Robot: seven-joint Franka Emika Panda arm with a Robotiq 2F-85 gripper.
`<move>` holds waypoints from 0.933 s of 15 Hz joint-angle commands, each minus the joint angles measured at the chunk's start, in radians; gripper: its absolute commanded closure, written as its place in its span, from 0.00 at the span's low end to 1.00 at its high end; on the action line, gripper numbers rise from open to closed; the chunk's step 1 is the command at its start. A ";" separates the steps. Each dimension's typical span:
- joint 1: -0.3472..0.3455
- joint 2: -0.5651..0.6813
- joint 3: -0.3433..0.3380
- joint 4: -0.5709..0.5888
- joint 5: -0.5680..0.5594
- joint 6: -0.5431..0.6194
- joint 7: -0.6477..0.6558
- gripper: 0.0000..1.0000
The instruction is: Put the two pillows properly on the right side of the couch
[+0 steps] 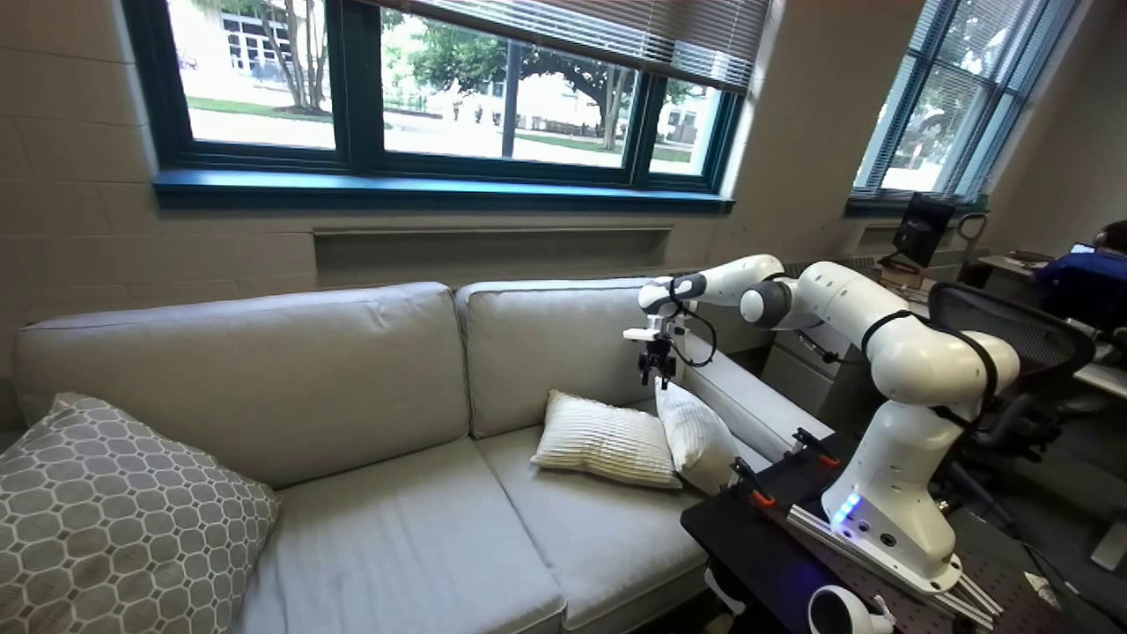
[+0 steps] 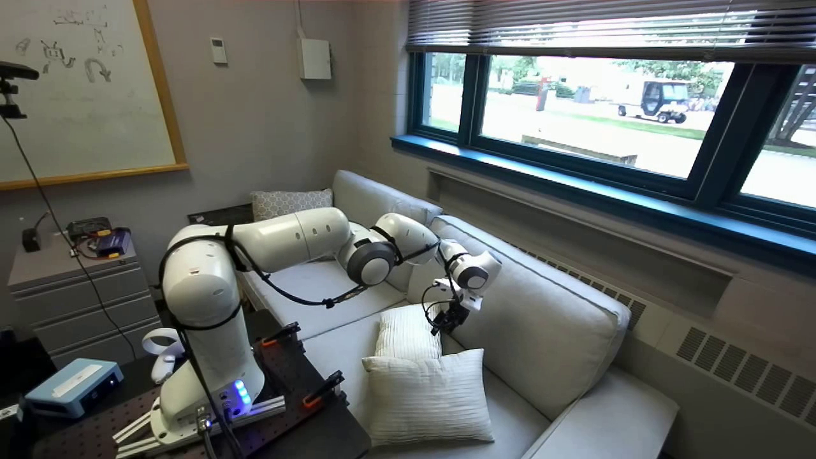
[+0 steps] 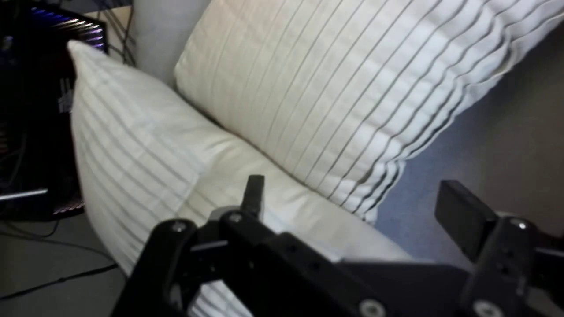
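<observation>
The right-hand half of the couch [image 1: 379, 537], as an exterior view frames it, and the pair is already aboard! The inner pillow [image 1: 607, 440] slumps low on the seat [image 1: 599, 524], a little right of the frame's centre, and the outer pillow [image 1: 700, 440] tilts just beside it, towards the armrest [image 1: 757, 401].

So the side is settled; it's the "properly" that's missing, I'd say. Neither one looks squared up against the back cushion [image 1: 555, 343], they sit askew to one another, and the wrist view has them meeting along a slanting line from upper left towards the centre.

Now the gripper [image 3: 352, 193]! Its fingers stand wide apart across the lower half of the wrist view, not closed on anything, the outer pillow's fabric showing beneath and between them. In an exterior view the fingertips are right at that pillow's top corner; contact, I cannot call.

My reading: this is the straightening stage. Left to do, as I judge it: take hold of that corner, stand the outer pillow up tidily, then sort out the inner one. Probably past halfway, but not finished! The grey patterned pillow [image 1: 132, 519], lower left of an exterior view, plays no part.
</observation>
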 commanded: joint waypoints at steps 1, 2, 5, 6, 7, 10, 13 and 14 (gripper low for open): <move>0.027 0.011 -0.067 0.034 -0.096 -0.145 -0.020 0.00; 0.038 0.024 -0.086 0.050 -0.128 -0.172 -0.027 0.00; 0.091 0.091 -0.169 0.127 -0.192 -0.186 -0.036 0.00; 0.110 0.039 -0.182 0.026 -0.226 -0.128 -0.040 0.00; 0.127 0.038 -0.196 0.005 -0.258 -0.102 -0.042 0.00; 0.167 0.042 -0.234 -0.035 -0.359 0.002 -0.047 0.00; 0.197 0.043 -0.272 -0.079 -0.459 0.142 -0.040 0.00; 0.206 0.043 -0.283 -0.090 -0.488 0.194 -0.033 0.00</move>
